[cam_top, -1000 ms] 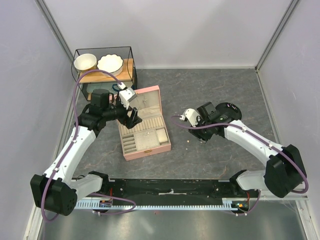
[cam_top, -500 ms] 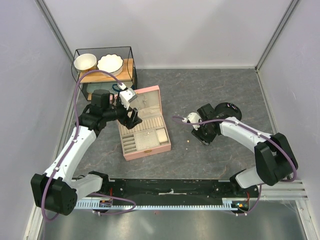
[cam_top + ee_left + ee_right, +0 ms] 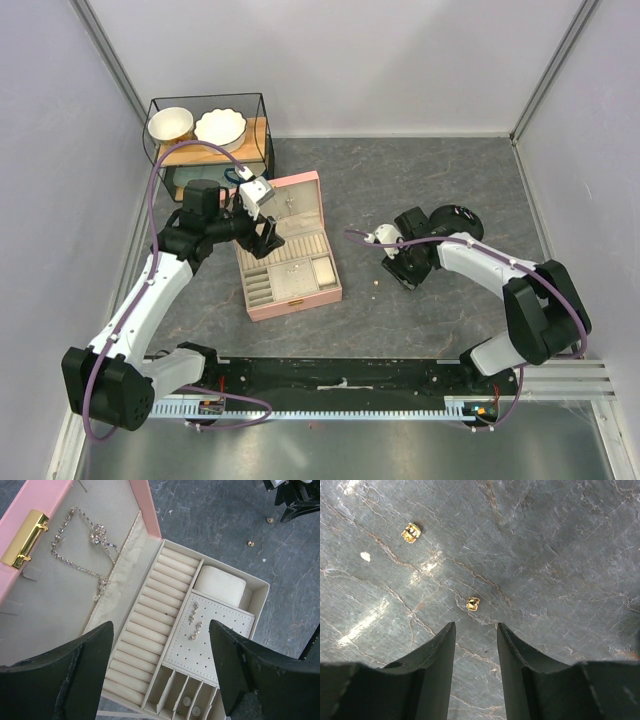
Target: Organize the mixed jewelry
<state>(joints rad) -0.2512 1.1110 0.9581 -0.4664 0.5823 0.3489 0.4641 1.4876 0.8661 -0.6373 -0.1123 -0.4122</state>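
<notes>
So the right fingers (image 3: 437,655) are parted and empty, lined up just short of a tiny gold bead (image 3: 473,603) on the counter (image 3: 560,555), I'd guess to pinch it, while the left fingers (image 3: 65,680) hang wide open over the pink box (image 3: 145,505).

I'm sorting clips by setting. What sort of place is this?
Most likely a robot lab test cell, not a home: plain pale walls close in a grey stone-look tabletop, and a left arm and a right arm are bolted at its near edge.

Left end effector (image 3: 161,624) wide, right (image 3: 476,625) narrower
</notes>
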